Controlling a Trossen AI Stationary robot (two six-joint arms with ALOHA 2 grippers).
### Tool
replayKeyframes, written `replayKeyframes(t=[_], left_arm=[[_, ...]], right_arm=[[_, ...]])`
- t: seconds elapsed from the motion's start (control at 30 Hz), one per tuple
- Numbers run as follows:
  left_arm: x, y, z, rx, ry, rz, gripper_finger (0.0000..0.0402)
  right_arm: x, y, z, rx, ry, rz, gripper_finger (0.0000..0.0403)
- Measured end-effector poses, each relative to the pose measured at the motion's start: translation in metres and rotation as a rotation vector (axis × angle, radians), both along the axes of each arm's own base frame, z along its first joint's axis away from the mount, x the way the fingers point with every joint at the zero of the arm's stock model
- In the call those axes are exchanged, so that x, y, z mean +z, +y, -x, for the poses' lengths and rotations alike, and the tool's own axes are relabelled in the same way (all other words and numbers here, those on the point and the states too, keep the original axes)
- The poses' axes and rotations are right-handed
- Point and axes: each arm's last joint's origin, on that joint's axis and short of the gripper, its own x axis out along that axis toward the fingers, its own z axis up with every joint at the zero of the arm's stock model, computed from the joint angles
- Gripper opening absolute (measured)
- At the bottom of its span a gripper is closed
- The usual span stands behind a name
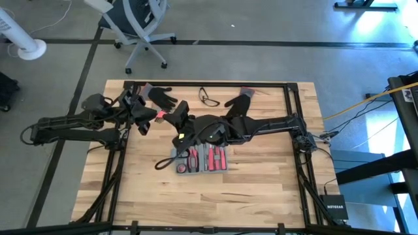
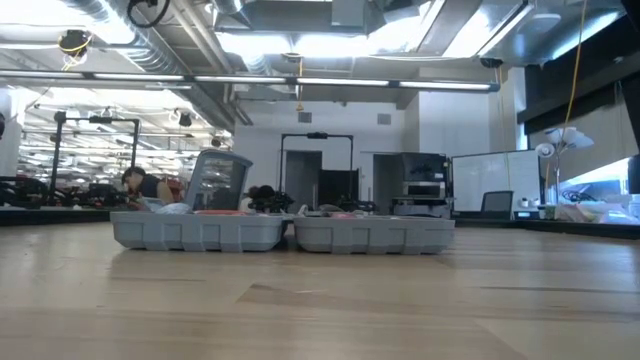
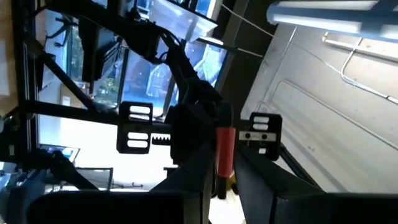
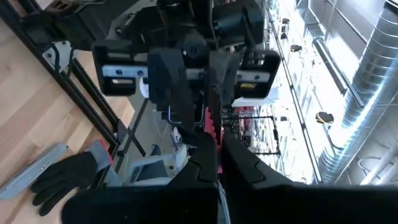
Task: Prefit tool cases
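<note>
Left hand (image 1: 151, 117): raised above the surface (image 1: 255, 189), beyond the far-left corner of the tool case (image 1: 199, 160). In the left wrist view its two fingers (image 3: 186, 190) pinch the lower end of a red-handled tool (image 3: 225, 149), which stands up between them.

Right hand (image 1: 171, 119): faces the left hand from the other side of the red-handled tool, also above the tool case's far-left corner. Its fingers (image 4: 239, 165) are pressed together. A strip of red shows just at their tips in the right wrist view, so they may be nipping the same tool, but the view is too crowded to say for certain.

Tool case: lies open and flat on the surface, near the middle, under the right arm's forearm. Its two grey halves sit side by side in the low view, and red-handled tools fill its recesses in the high view.

Beyond the tool case, along the far edge of the surface: a black glove (image 1: 160, 96) to the far left of it, a second black glove (image 1: 240, 101) to the far right, and a pair of glasses (image 1: 209, 99) between the two.
</note>
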Motion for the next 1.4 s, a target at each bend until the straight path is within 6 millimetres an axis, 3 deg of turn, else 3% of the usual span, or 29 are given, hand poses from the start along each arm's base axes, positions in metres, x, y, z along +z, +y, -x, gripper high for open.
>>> replayKeyframes(t=[1.07, 1.4], left_arm=[[0.003, -0.006, -0.015, -0.107, -0.068, -0.100, 0.0059], [0.002, -0.003, -0.019, -0.054, -0.057, -0.129, 0.0059]], right_arm=[[-0.005, -0.007, -0.005, 0.017, -0.011, -0.075, 0.0000], [-0.005, -0.008, -0.005, 0.031, -0.012, -0.079, 0.0000]])
